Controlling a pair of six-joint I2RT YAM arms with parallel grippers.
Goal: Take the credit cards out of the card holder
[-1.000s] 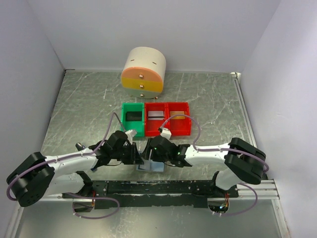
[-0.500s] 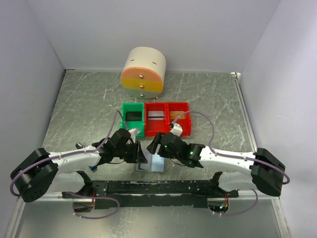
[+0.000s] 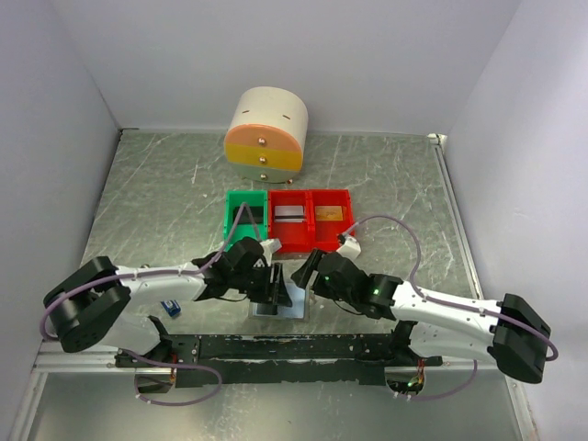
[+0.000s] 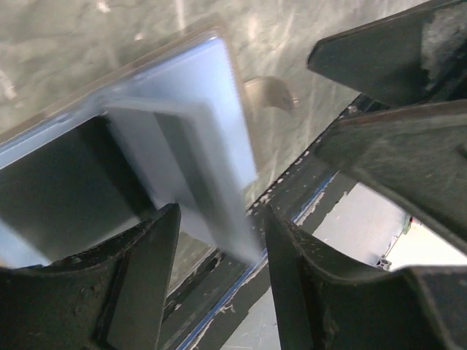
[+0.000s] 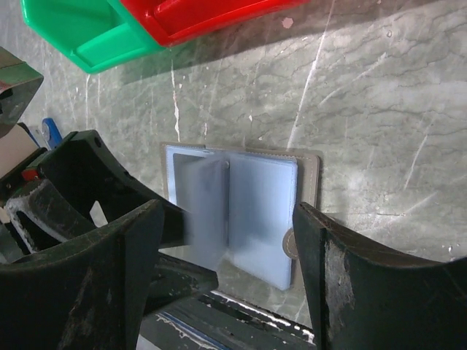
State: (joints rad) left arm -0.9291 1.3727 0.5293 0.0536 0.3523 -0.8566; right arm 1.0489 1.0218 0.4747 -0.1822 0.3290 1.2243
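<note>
The card holder (image 3: 278, 304) lies open near the table's front edge, grey-brown outside with pale blue pockets (image 5: 259, 211). One pocket leaf (image 4: 211, 182) stands up, blurred, between the fingers of my left gripper (image 4: 221, 219). That gripper is open and hangs low over the holder's left half (image 3: 275, 287). My right gripper (image 5: 228, 219) is open wide above the holder, just right of it in the top view (image 3: 308, 276). Whether the pockets hold credit cards I cannot tell. A silver card (image 3: 288, 215) and a gold card (image 3: 329, 212) lie in the red bins.
A green bin (image 3: 244, 223) and two red bins (image 3: 310, 239) stand just behind the holder. A round drawer unit (image 3: 266, 135) sits at the back. A blue-and-black stick (image 3: 170, 307) lies to the left. The black base rail (image 3: 294, 347) runs right in front of the holder.
My left gripper has opened and shifted right over the holder. The right arm has swung out to the right, its gripper drawing back and opening wider. A pocket leaf now stands up.
</note>
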